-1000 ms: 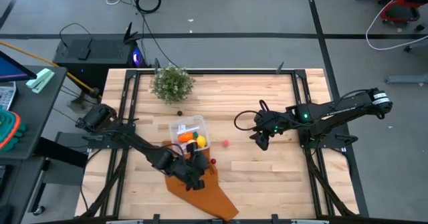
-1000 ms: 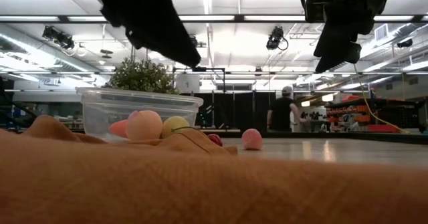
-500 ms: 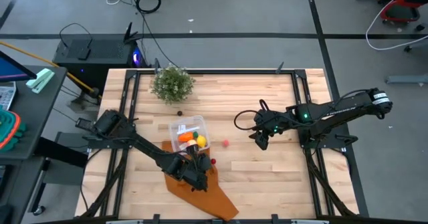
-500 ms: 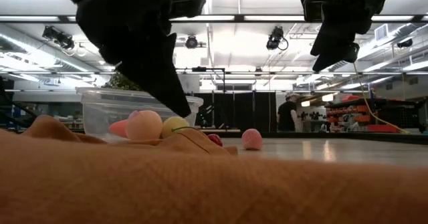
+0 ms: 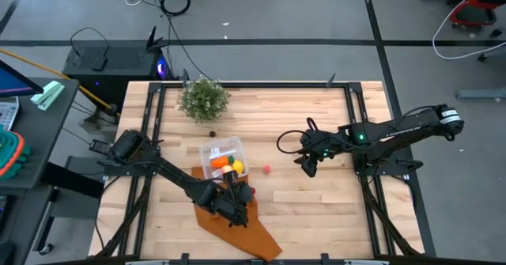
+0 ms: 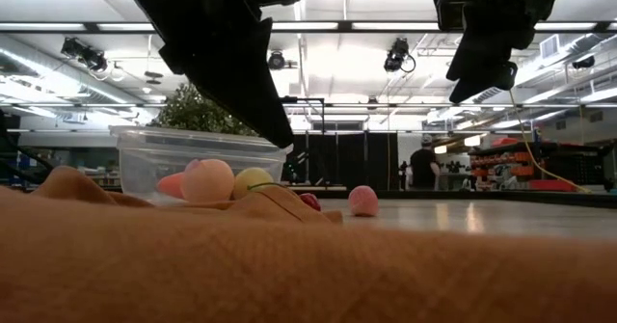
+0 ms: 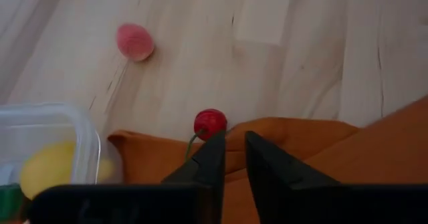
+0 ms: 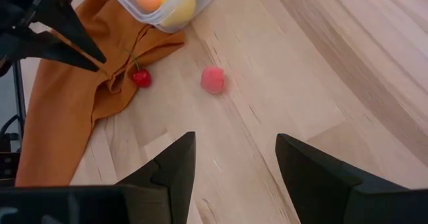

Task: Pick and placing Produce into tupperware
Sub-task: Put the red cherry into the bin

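High view shows the tupperware (image 5: 224,158) mid-table already holding orange and yellow produce, while the cherry (image 7: 210,122) at the cloth (image 5: 237,221) edge and the pink piece (image 5: 267,170) remain; left gripper (image 7: 229,158) hovers with narrowly parted, empty fingers, right gripper (image 8: 231,162) spread, idle.

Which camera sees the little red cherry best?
The left wrist view: the red cherry shows whole, stem included, just beyond the left gripper, beside the orange cloth. The right wrist view shows it small, the high view a speck, and the low view only a sliver behind the cloth.
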`<state>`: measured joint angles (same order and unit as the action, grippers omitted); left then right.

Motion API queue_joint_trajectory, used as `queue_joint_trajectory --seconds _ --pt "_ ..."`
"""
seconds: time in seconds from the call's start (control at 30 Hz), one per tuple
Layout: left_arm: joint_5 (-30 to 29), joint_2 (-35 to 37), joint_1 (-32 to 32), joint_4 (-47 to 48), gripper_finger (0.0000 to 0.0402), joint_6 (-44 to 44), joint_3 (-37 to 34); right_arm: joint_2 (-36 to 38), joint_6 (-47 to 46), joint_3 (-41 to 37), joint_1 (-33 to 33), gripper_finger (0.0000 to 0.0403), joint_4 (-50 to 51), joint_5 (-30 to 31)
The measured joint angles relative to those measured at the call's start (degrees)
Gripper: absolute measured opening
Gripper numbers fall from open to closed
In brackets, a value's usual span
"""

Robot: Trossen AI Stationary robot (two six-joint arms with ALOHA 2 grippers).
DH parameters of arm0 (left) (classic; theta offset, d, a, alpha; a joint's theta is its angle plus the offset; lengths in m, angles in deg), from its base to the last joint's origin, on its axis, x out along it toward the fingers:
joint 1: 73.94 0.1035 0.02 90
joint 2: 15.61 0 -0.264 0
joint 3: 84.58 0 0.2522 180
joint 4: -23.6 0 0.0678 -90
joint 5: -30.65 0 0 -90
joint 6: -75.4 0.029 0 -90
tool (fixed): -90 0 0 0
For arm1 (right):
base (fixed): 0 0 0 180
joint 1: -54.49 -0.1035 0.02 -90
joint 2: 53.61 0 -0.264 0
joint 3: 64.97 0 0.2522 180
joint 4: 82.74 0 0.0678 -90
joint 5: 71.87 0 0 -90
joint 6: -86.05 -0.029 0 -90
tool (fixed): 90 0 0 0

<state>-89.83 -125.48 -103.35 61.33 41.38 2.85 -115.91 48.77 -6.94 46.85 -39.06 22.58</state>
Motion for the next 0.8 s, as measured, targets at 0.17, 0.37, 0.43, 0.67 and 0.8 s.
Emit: queue_joint_trajectory --seconds 0.17,0.37,0.43,0.67,0.8 --pt "-0.2 0.0 0.9 0.2 0.0113 0.1 0.0 0.0 0.0 0.0 0.0 0.0173 0.0 0.0" --pt "0.4 0.0 2.8 0.4 0.0158 -0.2 0.0 0.0 0.0 0.0 0.0 0.0173 0.0 0.2" --pt "1.7 0.0 3.1 0.4 0.0167 0.1 0.0 0.0 0.0 0.0 0.0 0.0173 0.0 0.2" --pt "2.3 0.0 3.3 1.3 0.0177 3.9 0.0 0.0 -0.1 0.0 0.0 0.0173 0.0 0.4" --pt "2.3 0.0 3.2 3.2 0.0173 3.2 0.0 0.0 -0.2 0.0 0.0 0.0173 0.0 1.2"
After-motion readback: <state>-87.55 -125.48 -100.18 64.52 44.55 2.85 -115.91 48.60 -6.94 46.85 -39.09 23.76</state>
